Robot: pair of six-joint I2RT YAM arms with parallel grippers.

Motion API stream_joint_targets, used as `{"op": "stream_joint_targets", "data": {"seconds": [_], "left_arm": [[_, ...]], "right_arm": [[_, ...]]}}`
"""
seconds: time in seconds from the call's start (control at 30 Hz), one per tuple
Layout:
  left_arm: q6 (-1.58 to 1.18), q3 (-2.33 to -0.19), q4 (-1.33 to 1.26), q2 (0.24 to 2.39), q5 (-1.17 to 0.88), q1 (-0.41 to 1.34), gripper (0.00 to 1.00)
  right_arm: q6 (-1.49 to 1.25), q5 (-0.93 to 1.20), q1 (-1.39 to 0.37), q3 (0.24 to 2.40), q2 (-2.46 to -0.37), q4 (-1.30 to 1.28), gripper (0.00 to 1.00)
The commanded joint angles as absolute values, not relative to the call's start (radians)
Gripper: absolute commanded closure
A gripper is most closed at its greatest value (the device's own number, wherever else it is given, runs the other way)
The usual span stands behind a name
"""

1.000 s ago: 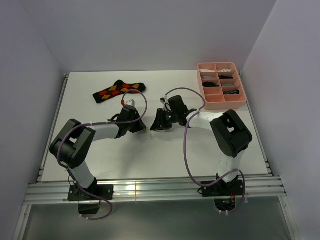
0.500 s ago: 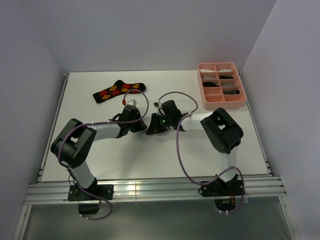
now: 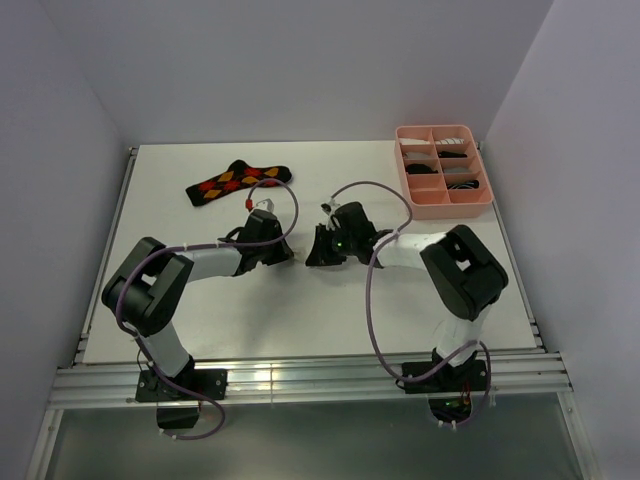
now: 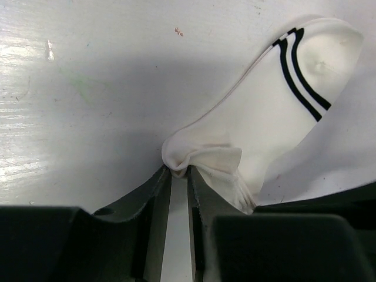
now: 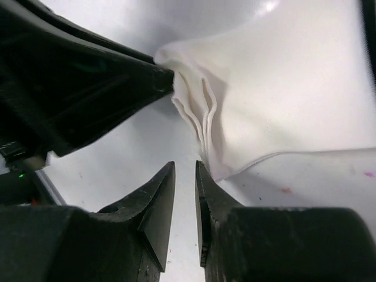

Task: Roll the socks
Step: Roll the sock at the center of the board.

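The short white sock (image 4: 276,111) with black cuff stripes lies flat on the white table. My left gripper (image 4: 179,173) is shut on a bunched end of it, opposite the cuff. The sock also shows in the right wrist view (image 5: 282,88), its folded edge against the outer side of one right finger. My right gripper (image 5: 185,167) is nearly shut with nothing between its jaws. In the top view the left gripper (image 3: 288,252) and right gripper (image 3: 312,255) face each other closely at mid-table. The black argyle sock (image 3: 238,180) lies flat at the back left. The black thin-striped sock is not visible on the table.
A pink compartment tray (image 3: 455,208) holding small dark and white items stands at the back right. White walls enclose the table on three sides. A metal rail runs along the near edge by the arm bases.
The right gripper pushed left toward the left gripper half a second ago, then drew back slightly right. The left gripper has stayed put on the white sock.
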State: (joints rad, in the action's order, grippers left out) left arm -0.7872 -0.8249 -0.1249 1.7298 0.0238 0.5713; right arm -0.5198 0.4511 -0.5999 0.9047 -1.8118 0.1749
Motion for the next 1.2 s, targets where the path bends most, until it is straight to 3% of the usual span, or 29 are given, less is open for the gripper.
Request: {"op": "stream_joint_targets", "data": {"seconds": [0.0,0.3,0.97,1.1,1.17], "left_arm": [[-0.75,-0.808,0.048,1.772,0.037,0.581,0.76],[-0.75,-0.818,0.052,1.779,0.028,0.581,0.76],[-0.762,-0.828,0.057,1.792,0.012,0.581,0.77],[-0.767,-0.825,0.054,1.786,0.011,0.581,0.77],[-0.772,-0.816,0.052,1.766,0.009,0.581,0.77]], "right_arm": [[-0.402,0.281,-0.643,0.903,-1.689,0.132,0.71],[-0.272,0.123,-0.707,0.949,-1.71,0.098,0.6],[-0.219,0.117,-0.73,1.08,-1.887,0.107,0.59],[-0.25,0.129,-0.729,1.092,-1.911,0.104,0.69],[-0.287,0.165,-0.721,1.075,-1.907,0.11,0.83]]}}
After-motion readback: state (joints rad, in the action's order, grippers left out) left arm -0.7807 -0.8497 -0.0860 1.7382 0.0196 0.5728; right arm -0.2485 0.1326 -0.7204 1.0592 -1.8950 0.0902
